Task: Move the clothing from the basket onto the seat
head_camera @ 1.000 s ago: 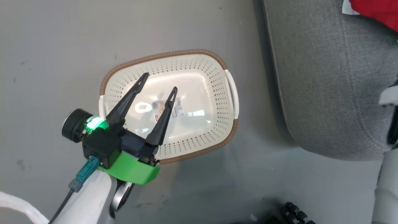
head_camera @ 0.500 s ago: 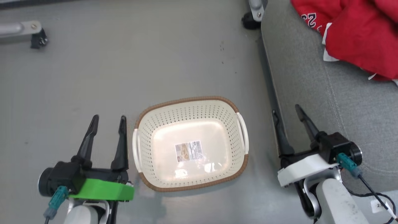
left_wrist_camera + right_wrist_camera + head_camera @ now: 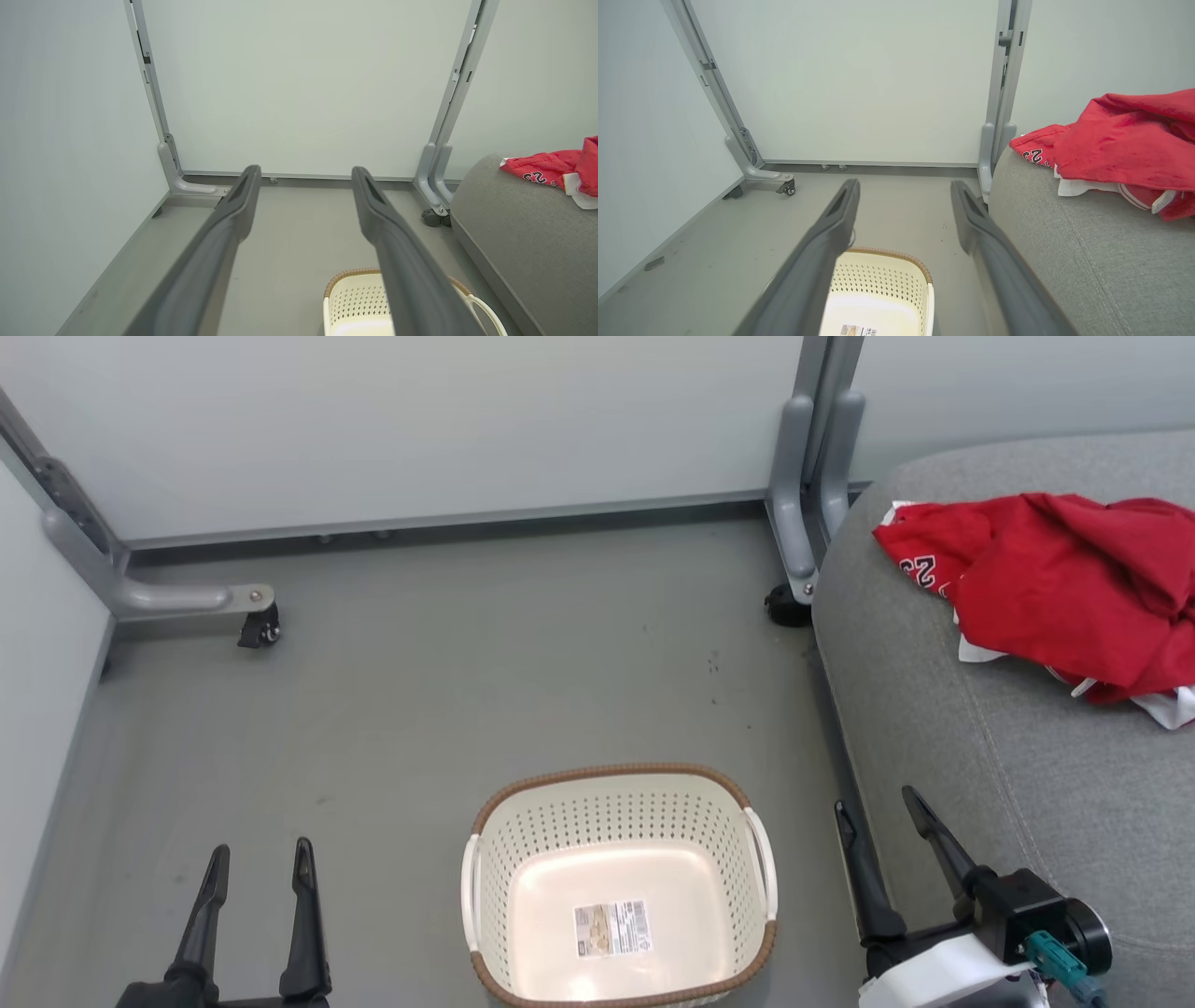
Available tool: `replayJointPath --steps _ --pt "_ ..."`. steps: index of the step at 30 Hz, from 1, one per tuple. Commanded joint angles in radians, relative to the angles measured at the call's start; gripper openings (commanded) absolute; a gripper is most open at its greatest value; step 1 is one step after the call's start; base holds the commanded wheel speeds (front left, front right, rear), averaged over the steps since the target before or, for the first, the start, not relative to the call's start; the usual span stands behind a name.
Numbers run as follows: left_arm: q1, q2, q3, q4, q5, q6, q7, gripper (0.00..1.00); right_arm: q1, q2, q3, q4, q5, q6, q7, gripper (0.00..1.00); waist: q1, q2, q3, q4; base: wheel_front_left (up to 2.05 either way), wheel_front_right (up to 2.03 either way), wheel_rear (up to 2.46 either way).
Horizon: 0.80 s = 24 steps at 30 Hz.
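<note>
Looking down thru the head cam, I've got the basket (image 3: 616, 771) on the grey floor (image 3: 420, 709) at bottom centre, upright, its bare base showing a printed label (image 3: 611, 927) stuck flat. Clothing (image 3: 1064, 579) is over on the seat (image 3: 1008, 803), to the R of the basket: a crumpled red heap toward the seat's far end, white trim poking out along the lower edge and dark number print on the L fold. Can't tell where one garment ends and the other starts. Heap is well apart from the basket. Seat's rounded edge runs near the basket's R handle, w/ a strip of floor between.

Left gripper (image 3: 261, 847) sits low at the L, over bare floor near the basket, fingers (image 3: 303, 915) spread, gap between them open; L wrist cam agrees, w/ floor and the pale wall panel (image 3: 420, 429) seen between them. Right gripper (image 3: 876, 799) is at lower R, between basket and seat, one finger over the floor strip, the other over the seat's edge; fingers apart, pinching no cloth, same in R wrist cam. Both are clear of basket and clothing.

Behind: grey frame legs (image 3: 177, 597) under the panels, a caster (image 3: 257, 630) at far L, another at the foot of the post (image 3: 805, 476) by the seat's far corner.
</note>
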Motion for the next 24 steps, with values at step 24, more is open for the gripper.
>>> replayJointPath --steps 24 --pt "0.057 0.000 -0.023 0.024 0.010 -0.002 0.000 1.00 0.061 -0.004 -0.028 -0.005 0.037 -0.001 -0.003 1.00 0.0001 0.0000 -0.131 0.007 0.00 0.00 0.00"
